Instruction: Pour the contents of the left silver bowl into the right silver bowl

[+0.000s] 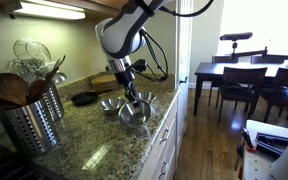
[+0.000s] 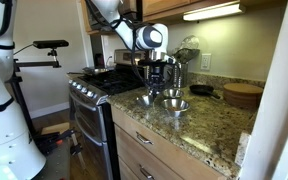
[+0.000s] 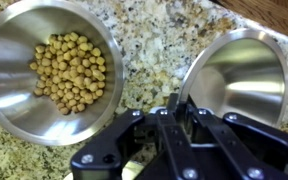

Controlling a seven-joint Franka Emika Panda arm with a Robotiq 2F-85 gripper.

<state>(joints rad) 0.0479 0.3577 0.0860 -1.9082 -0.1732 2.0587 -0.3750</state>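
Note:
My gripper (image 3: 174, 105) is shut on the near rim of the right silver bowl (image 3: 234, 75), which is tilted and shows an empty, shiny inside. Beside it on the granite counter stands another steel bowl (image 3: 14, 95) with a pile of chickpeas (image 3: 72, 72) in it. In both exterior views the gripper (image 1: 131, 97) (image 2: 160, 88) reaches down to a cluster of three steel bowls, with the large bowl (image 1: 135, 113) (image 2: 174, 106) nearest the counter's edge. A smaller bowl (image 1: 109, 104) stands beside it.
A black pan (image 1: 84, 98) and a wooden board (image 2: 242, 95) lie further along the counter. A steel utensil holder (image 1: 34, 120) stands by the wall. A stove (image 2: 94, 85) adjoins the counter. The counter edge (image 1: 162, 115) is close to the bowls.

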